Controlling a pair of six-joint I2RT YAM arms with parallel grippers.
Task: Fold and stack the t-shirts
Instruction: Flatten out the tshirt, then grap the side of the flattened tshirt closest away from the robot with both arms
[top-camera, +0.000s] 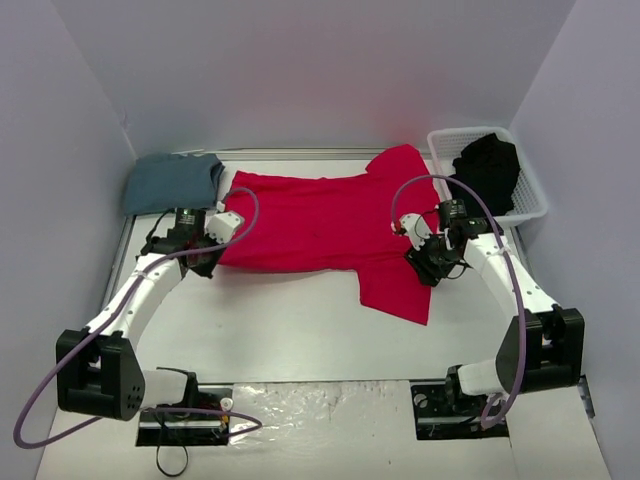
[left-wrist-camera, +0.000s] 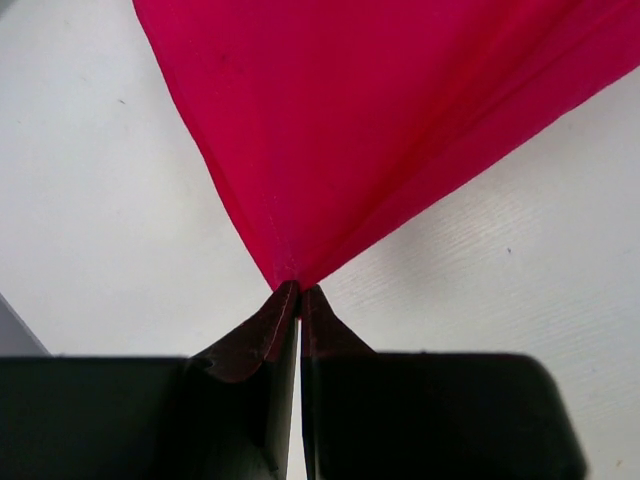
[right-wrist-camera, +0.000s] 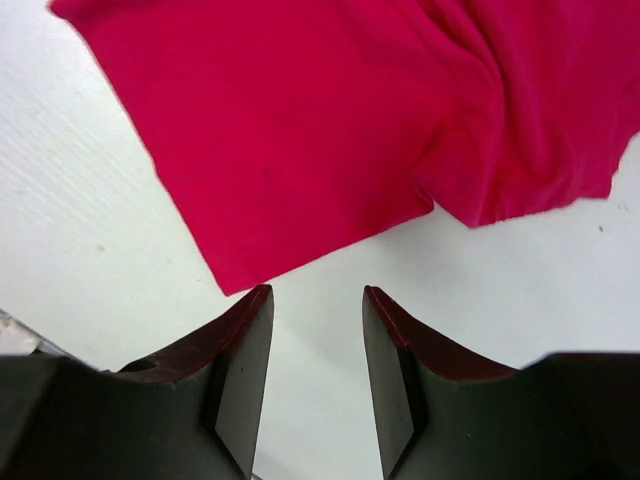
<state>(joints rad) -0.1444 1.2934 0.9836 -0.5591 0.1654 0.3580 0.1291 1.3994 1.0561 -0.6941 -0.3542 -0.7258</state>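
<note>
Top external view: the table (top-camera: 300, 320) has the red t-shirt (top-camera: 320, 225) spread across its middle. The blue-grey t-shirt (top-camera: 172, 183) looks folded at the far left corner, and the black t-shirt (top-camera: 488, 170) is bunched in the basket (top-camera: 532, 190) at far right. The left gripper (left-wrist-camera: 299, 290) is pinched tight on a red corner. The right gripper (right-wrist-camera: 318, 300) is spread, holding nothing, just off the hem. Risk imo: if only the left pulls, the shirt drags and bunches, or that tiny pinch slips.
</note>
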